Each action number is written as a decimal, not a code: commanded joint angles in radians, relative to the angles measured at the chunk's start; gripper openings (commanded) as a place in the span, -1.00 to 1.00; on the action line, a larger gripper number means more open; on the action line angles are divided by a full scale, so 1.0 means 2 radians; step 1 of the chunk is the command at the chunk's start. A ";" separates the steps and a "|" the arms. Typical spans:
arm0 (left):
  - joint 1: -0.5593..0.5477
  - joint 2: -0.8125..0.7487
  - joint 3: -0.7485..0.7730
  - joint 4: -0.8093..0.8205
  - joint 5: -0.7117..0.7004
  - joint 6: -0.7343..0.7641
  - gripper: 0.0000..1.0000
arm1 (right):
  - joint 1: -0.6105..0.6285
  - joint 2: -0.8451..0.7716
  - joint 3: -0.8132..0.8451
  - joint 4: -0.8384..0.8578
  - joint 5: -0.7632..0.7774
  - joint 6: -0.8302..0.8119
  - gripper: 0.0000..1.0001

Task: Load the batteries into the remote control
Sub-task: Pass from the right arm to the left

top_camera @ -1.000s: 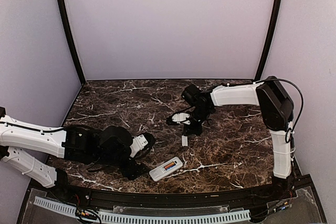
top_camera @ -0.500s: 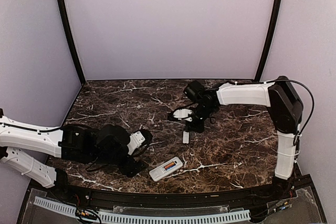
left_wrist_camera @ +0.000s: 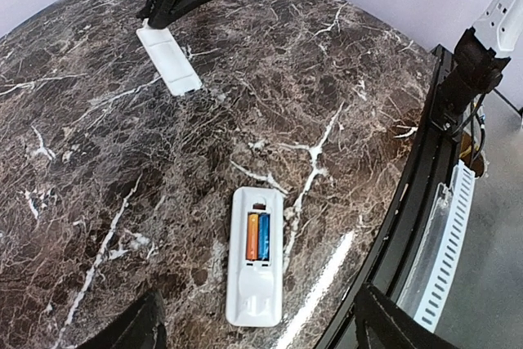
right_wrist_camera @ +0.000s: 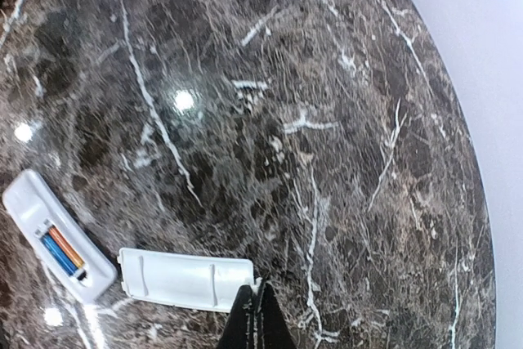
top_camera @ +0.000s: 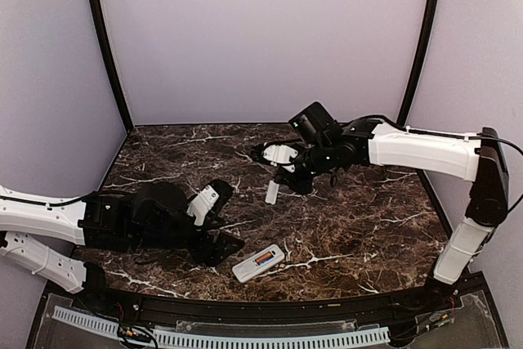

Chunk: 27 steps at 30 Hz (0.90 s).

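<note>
Left wrist view gives the plainest look at the remote control (left_wrist_camera: 256,267). It lies back-up on the marble table (left_wrist_camera: 98,169), near the table's front edge. Its battery bay is uncovered, and the batteries (left_wrist_camera: 258,237) sit in it side by side, orange on the left and blue on the right. Both run along the remote's long axis. The top external view shows the same handset (top_camera: 258,263) only as a small white bar with a coloured patch. That view does show how the remote lies: its long axis runs diagonally from near-left to far-right, with the patch toward the far-right end. It sits just to the right of the left gripper (top_camera: 219,223), whose jaws are spread wide with nothing between them.

The right wrist view adds the grip. The right gripper (right_wrist_camera: 257,293) is clenched, its tips pinching one short end of the white battery cover (right_wrist_camera: 186,280). The cover stretches away to the left, with its ribbed inner face toward the camera. The open remote (right_wrist_camera: 57,247) lies just beyond the cover's free end. In the top external view, this cover (top_camera: 272,193) hangs tilted under the right gripper (top_camera: 282,179), well apart from the remote and farther back on the table.
</note>
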 commanded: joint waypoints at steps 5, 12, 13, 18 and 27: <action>0.003 -0.006 0.038 0.032 -0.004 -0.026 0.69 | 0.084 -0.070 -0.016 0.078 0.028 0.062 -1.00; 0.006 -0.025 0.039 0.043 -0.039 -0.046 0.62 | 0.119 -0.095 -0.022 0.099 0.021 0.064 -1.00; 0.006 -0.031 0.037 0.046 -0.041 -0.047 0.58 | 0.122 -0.097 -0.023 0.102 0.021 0.064 -1.00; 0.011 -0.040 0.037 0.053 -0.045 -0.049 0.35 | 0.132 -0.103 -0.024 0.111 0.014 0.064 -1.00; 0.023 -0.061 0.035 0.061 -0.016 -0.062 0.22 | 0.142 -0.119 -0.036 0.121 0.010 0.062 -1.00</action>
